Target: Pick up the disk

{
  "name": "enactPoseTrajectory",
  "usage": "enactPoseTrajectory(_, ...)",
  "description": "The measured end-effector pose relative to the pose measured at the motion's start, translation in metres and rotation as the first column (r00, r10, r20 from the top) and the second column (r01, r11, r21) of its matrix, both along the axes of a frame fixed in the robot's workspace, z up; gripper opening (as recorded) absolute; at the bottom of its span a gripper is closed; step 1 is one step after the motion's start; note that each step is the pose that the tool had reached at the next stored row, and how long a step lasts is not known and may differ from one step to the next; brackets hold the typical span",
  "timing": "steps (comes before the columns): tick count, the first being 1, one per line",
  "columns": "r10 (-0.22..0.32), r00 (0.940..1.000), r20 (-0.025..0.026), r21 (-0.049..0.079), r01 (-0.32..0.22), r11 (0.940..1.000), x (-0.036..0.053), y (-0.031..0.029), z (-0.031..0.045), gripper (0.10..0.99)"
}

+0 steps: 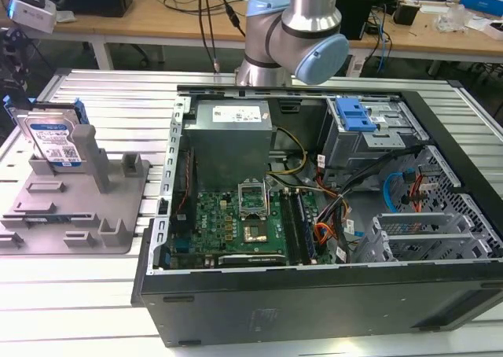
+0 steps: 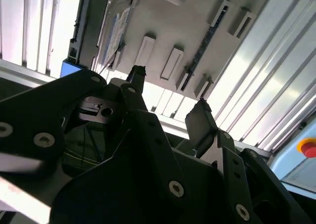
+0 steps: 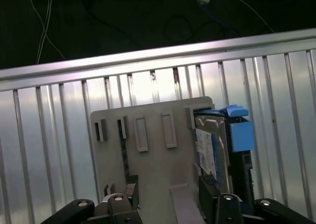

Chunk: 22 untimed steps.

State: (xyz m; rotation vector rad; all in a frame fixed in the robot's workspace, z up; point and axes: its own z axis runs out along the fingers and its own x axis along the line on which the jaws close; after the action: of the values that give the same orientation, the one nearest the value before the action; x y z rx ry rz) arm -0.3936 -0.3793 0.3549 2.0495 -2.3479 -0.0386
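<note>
A ribbed aluminium surface [image 1: 78, 294] carries an open computer case [image 1: 314, 302] and, towards the exterior view's left, a grey slotted fixture [image 1: 118, 211]. Wooden workbenches [image 1: 173, 19] strewn with cables stand behind it. In the second wrist view the black fingers [image 2: 199, 123] are spread wide apart and grip nothing. The disk [image 1: 56, 141] stands upright on edge in the fixture, its label showing and blue rails along its sides, well clear of the fingers.
</note>
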Motion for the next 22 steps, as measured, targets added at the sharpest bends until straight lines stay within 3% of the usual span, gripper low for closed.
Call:
enactPoseTrajectory(1,0.000,1.0000,0.0002,0.000,0.000,1.0000,-0.0006,0.0087,-0.0001,0.604)
enactPoseTrajectory(2,0.001,1.0000,0.0001,0.000,-0.001,1.0000,-0.0011,0.0135,-0.0001,0.604)
enactPoseTrajectory(8,0.008,1.0000,0.0001,0.000,-0.008,1.0000,-0.0026,0.0366,-0.0002,0.604)
enactPoseTrajectory(10,0.015,0.9999,0.0001,0.000,-0.015,0.9999,-0.0029,0.0477,-0.0003,0.604)
enactPoseTrajectory(15,0.034,0.9994,0.0000,-0.001,-0.034,0.9994,-0.0032,0.0656,-0.0005,0.604)
enactPoseTrajectory(17,0.041,0.9992,-0.0001,-0.007,-0.041,0.9991,-0.0049,0.0693,-0.0011,0.604)
enactPoseTrajectory(18,0.043,0.9991,-0.0005,-0.015,-0.043,0.9990,-0.0096,0.0714,-0.0023,0.604)
enactPoseTrajectory(22,0.044,0.9990,0.0016,-0.025,-0.044,0.9987,-0.0225,0.0737,-0.0064,0.604)
